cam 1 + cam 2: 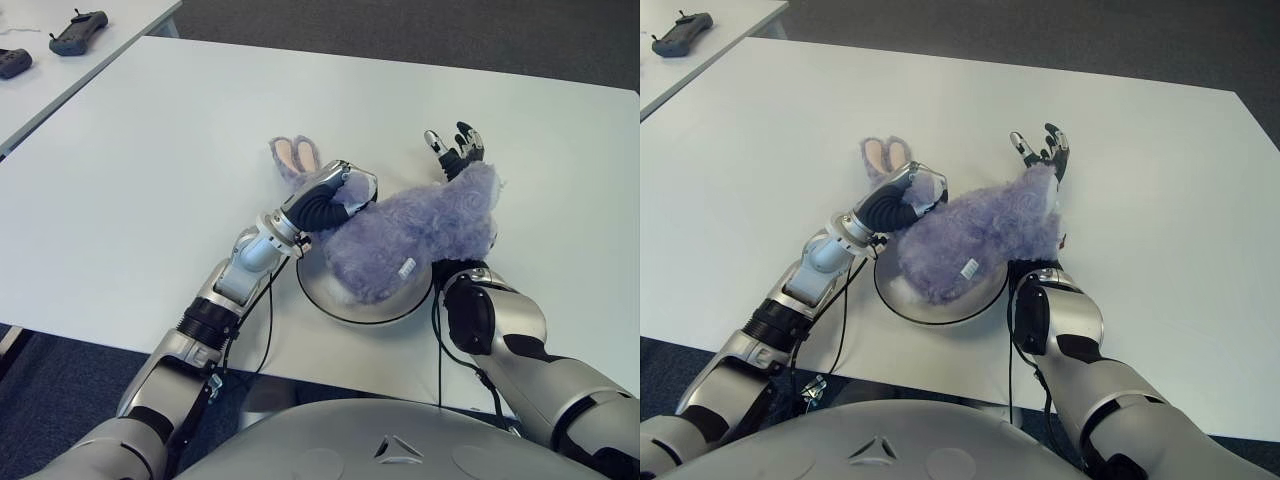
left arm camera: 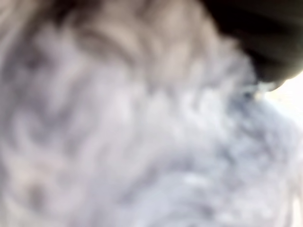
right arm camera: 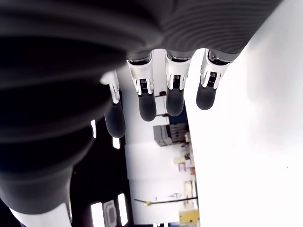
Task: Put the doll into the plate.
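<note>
A fluffy purple rabbit doll lies across a round silver plate near the table's front edge. Its body covers most of the plate, and its pink-lined ears stick out over the table to the left. My left hand has its fingers curled on the doll's head just below the ears, and purple fur fills the left wrist view. My right hand shows just behind the doll's far right end. Its fingers are spread and hold nothing.
The white table stretches wide to the left, behind and to the right of the plate. A second table at the top left carries two dark handheld controllers. The plate sits close to the near table edge.
</note>
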Robot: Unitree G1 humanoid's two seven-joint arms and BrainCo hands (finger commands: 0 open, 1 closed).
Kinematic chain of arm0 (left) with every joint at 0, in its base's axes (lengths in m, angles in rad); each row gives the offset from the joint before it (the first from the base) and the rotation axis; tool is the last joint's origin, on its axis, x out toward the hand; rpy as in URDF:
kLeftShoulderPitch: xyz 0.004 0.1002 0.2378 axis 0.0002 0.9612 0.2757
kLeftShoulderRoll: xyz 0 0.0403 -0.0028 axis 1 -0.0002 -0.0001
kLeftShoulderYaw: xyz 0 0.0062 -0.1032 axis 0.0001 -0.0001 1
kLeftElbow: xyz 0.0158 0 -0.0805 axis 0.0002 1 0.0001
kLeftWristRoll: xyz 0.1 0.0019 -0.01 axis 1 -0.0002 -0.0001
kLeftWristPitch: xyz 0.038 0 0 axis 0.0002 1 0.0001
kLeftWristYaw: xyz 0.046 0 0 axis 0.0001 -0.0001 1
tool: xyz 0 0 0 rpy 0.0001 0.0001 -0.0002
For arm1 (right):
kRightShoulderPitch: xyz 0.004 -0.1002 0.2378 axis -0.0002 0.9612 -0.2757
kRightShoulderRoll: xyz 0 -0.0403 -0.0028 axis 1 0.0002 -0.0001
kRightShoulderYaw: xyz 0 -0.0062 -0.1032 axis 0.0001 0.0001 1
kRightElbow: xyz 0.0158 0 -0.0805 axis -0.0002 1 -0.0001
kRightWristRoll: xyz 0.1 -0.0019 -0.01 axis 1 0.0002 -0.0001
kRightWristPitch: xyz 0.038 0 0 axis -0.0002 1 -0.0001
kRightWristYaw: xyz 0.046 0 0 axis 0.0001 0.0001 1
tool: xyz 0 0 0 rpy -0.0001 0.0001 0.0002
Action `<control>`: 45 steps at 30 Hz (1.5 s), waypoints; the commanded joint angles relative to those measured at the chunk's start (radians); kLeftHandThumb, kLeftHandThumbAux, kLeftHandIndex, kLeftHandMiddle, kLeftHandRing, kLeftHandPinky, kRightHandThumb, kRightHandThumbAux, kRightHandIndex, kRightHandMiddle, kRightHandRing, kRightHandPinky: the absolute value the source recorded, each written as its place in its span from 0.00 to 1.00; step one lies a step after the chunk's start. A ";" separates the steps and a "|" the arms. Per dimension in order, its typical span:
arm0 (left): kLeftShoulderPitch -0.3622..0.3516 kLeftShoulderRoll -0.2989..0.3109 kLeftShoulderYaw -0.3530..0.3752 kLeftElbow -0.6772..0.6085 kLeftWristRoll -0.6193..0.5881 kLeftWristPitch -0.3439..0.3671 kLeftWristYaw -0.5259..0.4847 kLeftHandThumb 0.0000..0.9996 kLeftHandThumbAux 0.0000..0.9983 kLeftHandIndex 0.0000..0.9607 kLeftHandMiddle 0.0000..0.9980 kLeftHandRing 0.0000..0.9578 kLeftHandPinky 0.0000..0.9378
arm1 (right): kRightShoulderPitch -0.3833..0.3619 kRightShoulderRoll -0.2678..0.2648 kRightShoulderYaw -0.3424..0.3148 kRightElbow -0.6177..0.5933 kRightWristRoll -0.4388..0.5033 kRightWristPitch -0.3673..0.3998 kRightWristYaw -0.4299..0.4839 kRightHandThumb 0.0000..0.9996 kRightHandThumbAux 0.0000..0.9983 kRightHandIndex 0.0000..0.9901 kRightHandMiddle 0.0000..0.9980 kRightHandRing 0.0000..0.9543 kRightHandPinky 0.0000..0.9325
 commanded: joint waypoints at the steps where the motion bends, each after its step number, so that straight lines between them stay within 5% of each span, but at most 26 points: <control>1: 0.102 -0.033 -0.024 0.216 0.015 0.087 -0.030 0.84 0.66 0.79 0.85 0.89 0.93 | 0.290 0.090 -0.032 0.159 0.044 0.127 0.009 0.00 0.79 0.22 0.14 0.10 0.10; 22: 0.115 -0.075 -0.001 0.285 0.041 0.075 0.000 0.70 0.66 0.83 0.89 0.93 0.96 | 0.292 0.093 -0.049 0.158 0.047 0.129 0.017 0.02 0.80 0.20 0.13 0.10 0.10; 29: 0.102 -0.067 -0.013 0.298 0.030 0.064 -0.039 0.65 0.61 0.71 0.85 0.89 0.92 | 0.292 0.094 -0.052 0.158 0.047 0.128 0.015 0.02 0.80 0.20 0.14 0.10 0.11; 31: 0.100 -0.065 -0.016 0.302 0.019 0.067 -0.057 0.71 0.68 0.49 0.82 0.87 0.89 | 0.292 0.095 -0.052 0.158 0.045 0.127 0.013 0.02 0.80 0.20 0.14 0.10 0.10; 32: 0.099 -0.065 -0.017 0.303 0.017 0.068 -0.061 0.72 0.69 0.47 0.82 0.87 0.88 | 0.292 0.095 -0.052 0.158 0.045 0.127 0.013 0.02 0.80 0.20 0.14 0.10 0.10; 45: 0.092 -0.057 -0.014 0.300 -0.027 0.058 -0.107 0.72 0.69 0.46 0.79 0.84 0.90 | 0.293 0.096 -0.049 0.158 0.041 0.122 0.010 0.03 0.79 0.22 0.14 0.10 0.10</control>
